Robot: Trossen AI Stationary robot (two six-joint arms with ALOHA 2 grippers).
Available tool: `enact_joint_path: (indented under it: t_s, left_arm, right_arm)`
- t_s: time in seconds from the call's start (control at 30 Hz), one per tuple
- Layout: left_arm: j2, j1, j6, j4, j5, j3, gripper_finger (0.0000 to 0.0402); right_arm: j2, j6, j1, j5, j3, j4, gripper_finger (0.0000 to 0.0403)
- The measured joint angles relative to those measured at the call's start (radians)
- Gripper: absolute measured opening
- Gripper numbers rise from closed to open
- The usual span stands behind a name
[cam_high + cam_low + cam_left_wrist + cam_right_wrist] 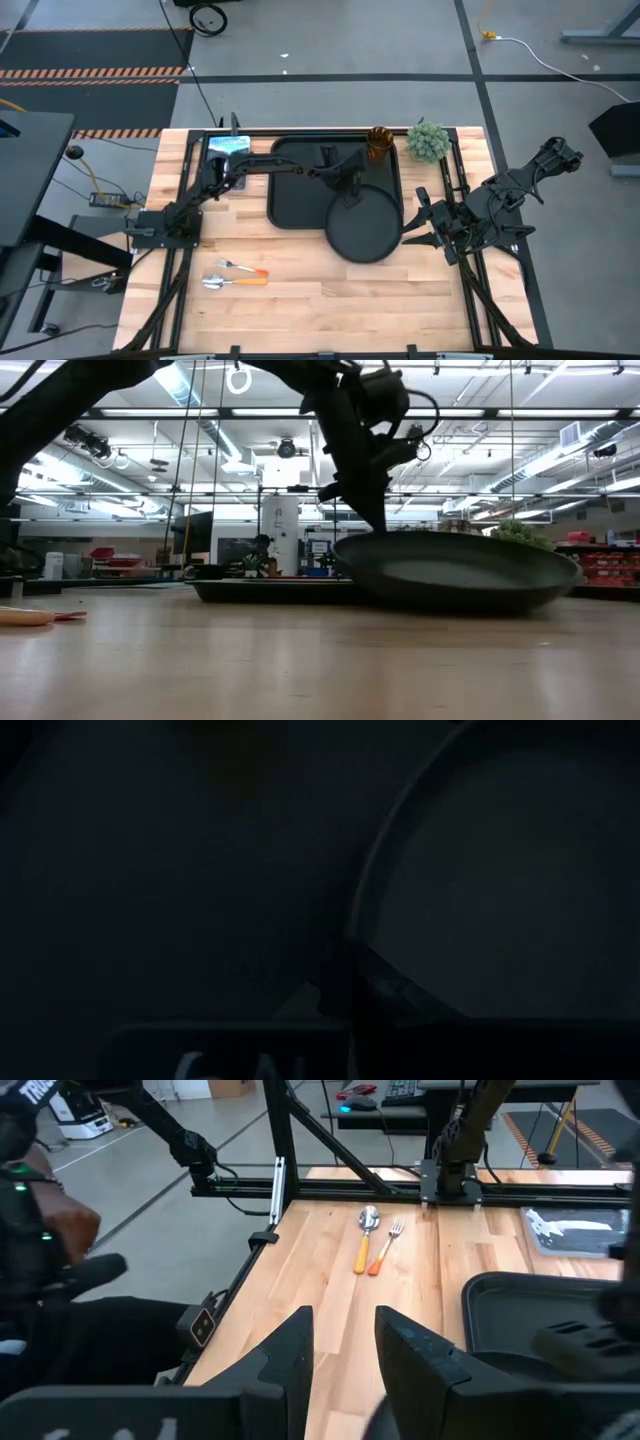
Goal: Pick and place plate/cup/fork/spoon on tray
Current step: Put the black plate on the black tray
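Over the tray [300, 190], the left gripper [350, 192] pinches the plate [362, 225] rim (plate half off the tray); right gripper [425, 222] waits alongside, fingers spread.

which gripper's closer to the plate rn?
Left. The left gripper is shut on the plate at its far rim, above the tray. The right gripper waits open just off the plate's right edge, not touching.

Tray [300, 200] at frame center-top on desk [300, 300]; plate [362, 225] overlaps its lower-right edge; cup [378, 143] in upper-right corner; fork [243, 268] & spoon [230, 282] lower left.
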Motion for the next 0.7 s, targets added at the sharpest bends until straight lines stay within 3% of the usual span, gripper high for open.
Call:
enact_joint_path:
  t_s: [0.7]
  left_arm:
    - [0.058,0.199,0.061,-0.059,0.011,-0.002,0.0000]
  right_arm:
    - [0.000,0.000,0.000,0.008,0.000,0.008,0.0117]
